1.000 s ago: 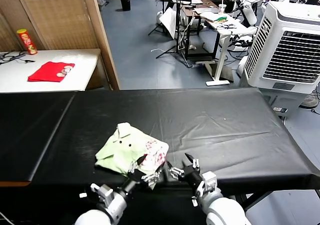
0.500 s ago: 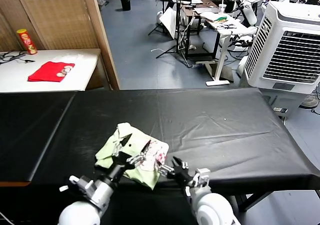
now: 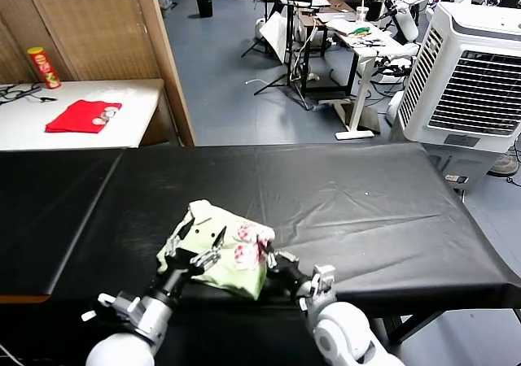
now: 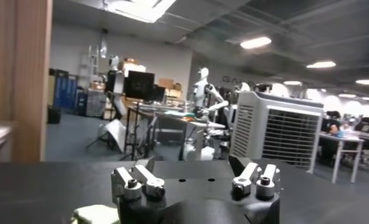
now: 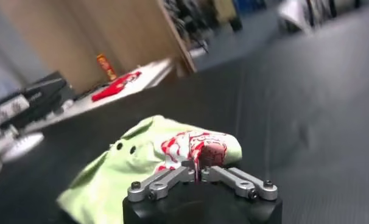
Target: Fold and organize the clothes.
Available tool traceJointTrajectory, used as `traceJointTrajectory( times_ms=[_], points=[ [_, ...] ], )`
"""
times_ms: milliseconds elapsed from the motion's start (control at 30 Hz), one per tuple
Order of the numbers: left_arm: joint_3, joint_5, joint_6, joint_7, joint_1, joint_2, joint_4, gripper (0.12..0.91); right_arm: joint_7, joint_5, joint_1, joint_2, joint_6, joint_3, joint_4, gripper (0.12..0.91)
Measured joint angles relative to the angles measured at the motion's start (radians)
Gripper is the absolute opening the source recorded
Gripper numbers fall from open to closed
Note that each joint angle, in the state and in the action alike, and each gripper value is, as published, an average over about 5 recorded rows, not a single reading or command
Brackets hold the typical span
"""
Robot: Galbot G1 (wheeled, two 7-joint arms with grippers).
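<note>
The pale green T-shirt [image 3: 203,240] lies crumpled near the front edge of the black table [image 3: 350,203], with its reddish-pink print [image 3: 248,248] turned up on the right side. My right gripper [image 3: 265,257] is shut on the printed edge of the shirt. The right wrist view shows the fabric [image 5: 142,164] pinched between the closed fingertips of that gripper [image 5: 195,165]. My left gripper [image 3: 198,239] is open and empty, hovering over the shirt's left part. In the left wrist view, the left gripper [image 4: 193,167] has its fingers spread, with a bit of green cloth [image 4: 96,214] below.
A small red folded garment [image 3: 81,115] and a red can [image 3: 42,67] sit on the white side table at the far left. A wooden partition [image 3: 163,57] stands behind the table. A white air cooler [image 3: 472,73] stands at the far right.
My left gripper has moved left and away from the front edge, over the shirt. My right gripper has moved left to the printed edge and shut on it.
</note>
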Motion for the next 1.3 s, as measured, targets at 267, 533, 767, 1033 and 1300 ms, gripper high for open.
traceJointTrajectory(
  times_ms=[267,533,767,1033,1300],
  points=[
    [-0.028,0.025,-0.010,-0.037,0.012,0.008,0.022,0.798,-0.155,-0.420,0.102,-0.120,0.196,0.018,-0.119,0.288],
    [-0.034,0.045,-0.008,-0.093,0.033,0.028,0.035,0.798,-0.081,-0.466,-0.039,-0.190,0.224,0.113,-0.012,0.720],
    [-0.058,-0.027,0.064,-0.144,0.073,0.062,-0.014,0.798,0.049,-0.362,-0.295,-0.162,0.187,0.245,0.147,0.797],
    [-0.080,-0.035,0.098,-0.166,0.154,0.083,-0.073,0.798,0.139,-0.270,-0.538,-0.116,0.178,0.344,0.319,0.798],
    [-0.127,-0.041,0.152,-0.194,0.267,0.093,-0.134,0.798,0.233,-0.261,-0.696,-0.096,0.180,0.346,0.437,0.798]
  ],
)
